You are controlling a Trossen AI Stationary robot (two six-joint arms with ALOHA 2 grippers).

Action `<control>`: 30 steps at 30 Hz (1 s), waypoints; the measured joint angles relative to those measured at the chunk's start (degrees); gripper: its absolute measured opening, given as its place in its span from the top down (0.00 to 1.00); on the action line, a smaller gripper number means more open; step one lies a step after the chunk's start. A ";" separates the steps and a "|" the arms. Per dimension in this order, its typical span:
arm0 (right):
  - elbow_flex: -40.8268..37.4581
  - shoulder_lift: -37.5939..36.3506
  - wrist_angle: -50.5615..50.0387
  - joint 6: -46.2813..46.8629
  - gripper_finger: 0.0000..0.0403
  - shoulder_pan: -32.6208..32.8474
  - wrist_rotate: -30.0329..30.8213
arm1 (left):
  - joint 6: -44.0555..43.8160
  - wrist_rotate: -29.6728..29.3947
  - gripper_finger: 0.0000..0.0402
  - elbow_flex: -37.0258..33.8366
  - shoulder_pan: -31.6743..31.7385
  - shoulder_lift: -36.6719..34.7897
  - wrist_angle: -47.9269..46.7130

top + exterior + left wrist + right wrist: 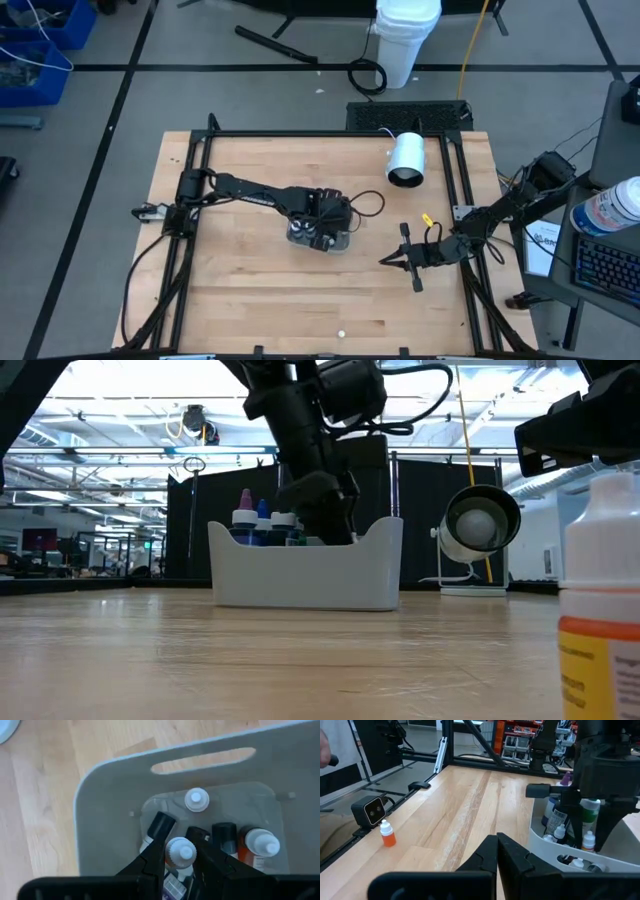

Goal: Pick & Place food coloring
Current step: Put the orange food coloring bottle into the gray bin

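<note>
So the left gripper [181, 854] is down inside the grey tray [110, 795] near the middle of the table [250, 290]; its two dark fingers [150, 862] sit either side of a white-capped food coloring bottle [181, 852] and look closed onto it, jaws only partly apart with the cap right between them. The bottle's base is still down among the others in the tray; can't tell if it's lifted off the floor at all.

Other bottles in the same tray: a white-topped one [196, 800] standing alone nearer the handle slot, an orange-bodied one with a white cap [261, 842] off to one side, and a couple of dark-capped ones [224, 834] packed close to the gripped one. From table height you can see a pink tip and a blue bottle [262, 512] poking over the tray wall.

One orange bottle [387, 834] stands by itself on the wood at the table's edge, well apart from the tray, beside a small camera [370, 810].

Right gripper [395, 258] is parked low over the table toward the right side; fingers pinched fully together, holding nothing. A white cylinder [407, 160] sits on a stand at the back.
</note>
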 joint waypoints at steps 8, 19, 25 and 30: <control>0.02 0.00 0.02 0.00 1.00 0.00 0.00 | -0.32 0.00 0.79 -0.53 -0.04 -0.02 1.39; 0.02 0.00 0.02 -0.01 1.00 0.00 0.00 | -1.44 0.69 0.79 -0.53 0.04 -0.02 2.60; 0.02 0.00 0.03 0.00 1.00 0.00 0.00 | -2.14 1.43 0.79 -0.53 0.04 -0.02 2.53; 0.02 0.00 0.04 0.00 1.00 0.00 0.00 | -3.51 2.36 0.79 -0.53 0.04 -0.02 2.55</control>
